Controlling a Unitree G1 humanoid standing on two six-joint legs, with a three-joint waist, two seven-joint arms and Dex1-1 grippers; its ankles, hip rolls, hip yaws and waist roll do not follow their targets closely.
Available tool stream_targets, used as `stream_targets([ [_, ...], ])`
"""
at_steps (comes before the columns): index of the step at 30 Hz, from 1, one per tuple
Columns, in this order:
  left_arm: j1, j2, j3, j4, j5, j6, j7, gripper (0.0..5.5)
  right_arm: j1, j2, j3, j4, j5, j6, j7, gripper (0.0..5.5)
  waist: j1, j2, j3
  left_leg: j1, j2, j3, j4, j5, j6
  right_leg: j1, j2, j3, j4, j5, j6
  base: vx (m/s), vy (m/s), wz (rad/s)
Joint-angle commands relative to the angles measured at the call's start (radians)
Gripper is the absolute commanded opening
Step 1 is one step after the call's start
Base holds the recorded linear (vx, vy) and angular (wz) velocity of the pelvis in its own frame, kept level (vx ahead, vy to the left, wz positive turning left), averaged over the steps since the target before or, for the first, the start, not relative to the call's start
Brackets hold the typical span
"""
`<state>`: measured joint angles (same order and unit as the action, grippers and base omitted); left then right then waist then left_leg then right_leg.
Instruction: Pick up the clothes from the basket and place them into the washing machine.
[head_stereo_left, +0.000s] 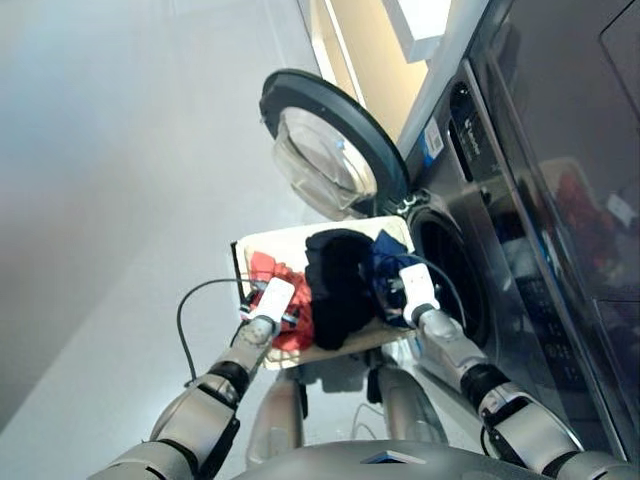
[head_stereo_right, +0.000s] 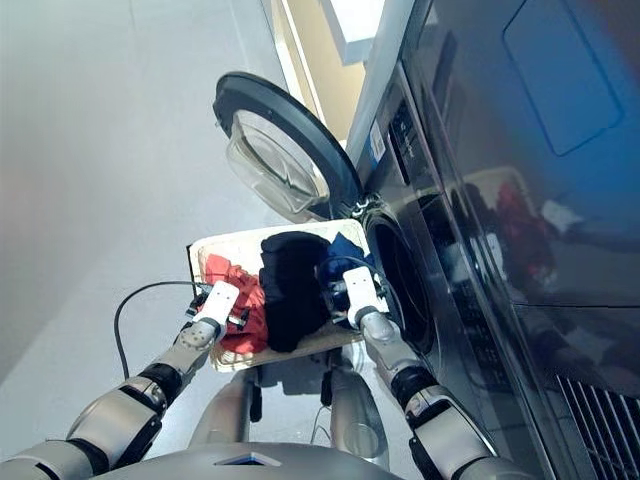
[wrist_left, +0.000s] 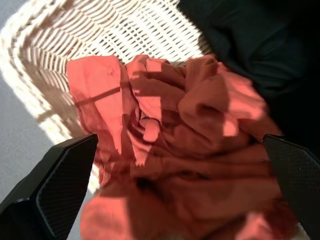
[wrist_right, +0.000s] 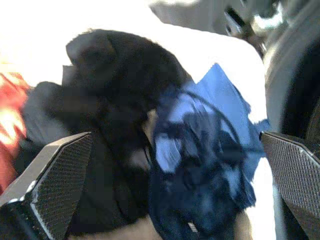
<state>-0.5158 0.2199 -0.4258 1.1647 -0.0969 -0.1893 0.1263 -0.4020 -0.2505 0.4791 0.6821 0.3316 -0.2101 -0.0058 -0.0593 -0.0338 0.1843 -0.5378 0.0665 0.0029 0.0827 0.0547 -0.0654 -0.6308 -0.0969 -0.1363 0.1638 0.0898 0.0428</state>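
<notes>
Navy garment (wrist_right: 200, 165) lies between right tool's (wrist_right: 175, 190) fingers.

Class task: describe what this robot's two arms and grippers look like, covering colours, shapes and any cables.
Both arms are silver-grey metal segments with black joint bands. Each ends in a white, boxy wrist block: left gripper, right gripper. The fingers are black, flat, with a fine textured surface. A thin black cable loops beside the left arm.
</notes>
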Motion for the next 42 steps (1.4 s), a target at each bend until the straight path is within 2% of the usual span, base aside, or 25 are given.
stream_targets([
  [1,-0.099,0.04,0.038,0.03,-0.018,-0.012,0.056,5.5,-0.037,-0.002,0.023,-0.15,0.058,-0.079,-0.018,5.5,-0.032,-0.029,0.025,-0.12,-0.003,0.002,0.224,-0.114,0.0,-0.059,-0.042,0.018,0.116,-0.086,0.107,-0.073,0.016,0.095],
  [6,-0.156,0.05,0.066,0.047,-0.048,-0.005,0.083,5.5,-0.059,-0.007,0.019,-0.197,0.068,-0.089,-0.021,5.5,-0.046,-0.022,0.021,-0.236,-0.001,-0.011,0.278,-0.125,0.003,-0.168,-0.048,0.023,0.163,-0.093,0.103,0.01,0.0,0.004],
  [7,-0.165,0.06,0.076,0.047,-0.062,-0.005,0.087,5.5,-0.066,-0.011,0.019,-0.211,0.063,-0.095,-0.024,5.5,-0.042,-0.016,0.018,-0.263,0.006,-0.018,0.307,-0.162,0.001,-0.199,-0.04,0.031,0.197,-0.125,0.108,0.07,-0.005,0.001],
  [14,-0.203,0.077,0.111,0.087,-0.116,0.008,0.087,5.5,-0.093,-0.015,0.02,-0.279,0.081,-0.108,-0.016,5.5,-0.051,-0.011,0.014,-0.382,0.011,-0.02,0.39,-0.193,0.013,-0.315,-0.037,0.048,0.273,-0.145,0.103,0.009,0.001,-0.004],
  [15,-0.209,0.076,0.121,0.091,-0.138,0.011,0.092,5.11,-0.097,-0.014,0.021,-0.273,0.08,-0.106,-0.018,5.5,-0.05,-0.008,0.013,-0.394,0.011,-0.024,0.399,-0.195,0.013,-0.324,-0.039,0.048,0.287,-0.149,0.102,0.0,0.0,0.0],
  [17,-0.205,0.067,0.136,0.088,-0.174,0.012,0.092,0.0,-0.096,-0.006,0.014,-0.269,0.083,-0.104,-0.021,5.5,-0.049,-0.005,0.011,-0.398,0.01,-0.027,0.407,-0.199,0.014,-0.336,-0.039,0.047,0.302,-0.157,0.099,0.0,0.0,0.0],
  [23,-0.187,0.045,0.134,0.074,-0.205,-0.008,0.087,0.0,-0.085,0.003,0.004,-0.246,0.058,-0.103,-0.016,5.5,-0.044,0.001,-0.01,-0.35,0.003,-0.029,0.353,-0.183,0.01,-0.307,-0.043,0.045,0.272,-0.143,0.099,0.0,0.0,0.0],
  [30,-0.172,0.046,0.169,0.029,-0.305,-0.044,0.068,0.0,-0.056,0.008,0.021,-0.186,0.049,-0.099,0.008,5.5,-0.033,0.01,-0.031,-0.198,-0.001,-0.016,0.253,-0.161,0.0,-0.18,-0.046,0.046,0.193,-0.122,0.099,-0.011,0.0,-0.014],
  [31,-0.17,0.046,0.174,0.008,-0.325,-0.054,0.066,0.0,-0.054,0.007,0.022,-0.175,0.038,-0.098,0.006,5.5,-0.034,0.009,-0.03,-0.187,-0.008,-0.01,0.233,-0.128,0.004,-0.165,-0.053,0.046,0.165,-0.091,0.094,-0.07,-0.012,-0.034],
  [33,-0.152,0.041,0.177,-0.051,-0.374,-0.076,0.05,0.0,-0.049,0.003,0.023,-0.155,0.018,-0.092,0.009,5.5,-0.024,0.016,-0.025,-0.131,-0.012,-0.004,0.204,-0.119,0.002,-0.111,-0.053,0.045,0.136,-0.085,0.096,-0.035,-0.01,0.003],
  [34,-0.123,0.041,0.171,-0.15,-0.402,-0.096,0.042,0.0,-0.036,-0.007,0.021,-0.156,0.005,-0.086,0.014,5.5,-0.016,0.022,-0.019,-0.089,-0.014,0.001,0.188,-0.114,0.003,-0.067,-0.054,0.045,0.115,-0.08,0.096,0.0,0.0,0.0],
  [35,-0.123,0.041,0.171,-0.151,-0.402,-0.095,0.042,0.0,-0.035,-0.007,0.021,-0.156,0.005,-0.086,0.014,5.5,-0.016,0.022,-0.018,-0.088,-0.014,0.001,0.187,-0.114,0.003,-0.066,-0.054,0.045,0.115,-0.08,0.096,0.019,-0.056,0.031],
  [36,-0.082,0.051,0.166,-0.277,-0.426,-0.122,0.03,0.0,-0.02,-0.025,0.021,-0.167,-0.019,-0.085,0.024,5.5,-0.008,0.028,-0.014,-0.041,-0.016,0.004,0.167,-0.108,0.003,-0.018,-0.054,0.048,0.092,-0.079,0.097,0.0,0.0,0.0],
  [42,-0.008,0.064,0.163,-0.52,-0.513,-0.148,-0.009,0.0,-0.019,-0.056,0.051,-0.164,-0.108,-0.067,0.046,5.5,0.011,0.037,-0.002,0.04,-0.018,0.015,0.134,-0.099,0.001,0.068,-0.052,0.046,0.052,-0.077,0.096,-0.001,-0.018,-0.006],
])
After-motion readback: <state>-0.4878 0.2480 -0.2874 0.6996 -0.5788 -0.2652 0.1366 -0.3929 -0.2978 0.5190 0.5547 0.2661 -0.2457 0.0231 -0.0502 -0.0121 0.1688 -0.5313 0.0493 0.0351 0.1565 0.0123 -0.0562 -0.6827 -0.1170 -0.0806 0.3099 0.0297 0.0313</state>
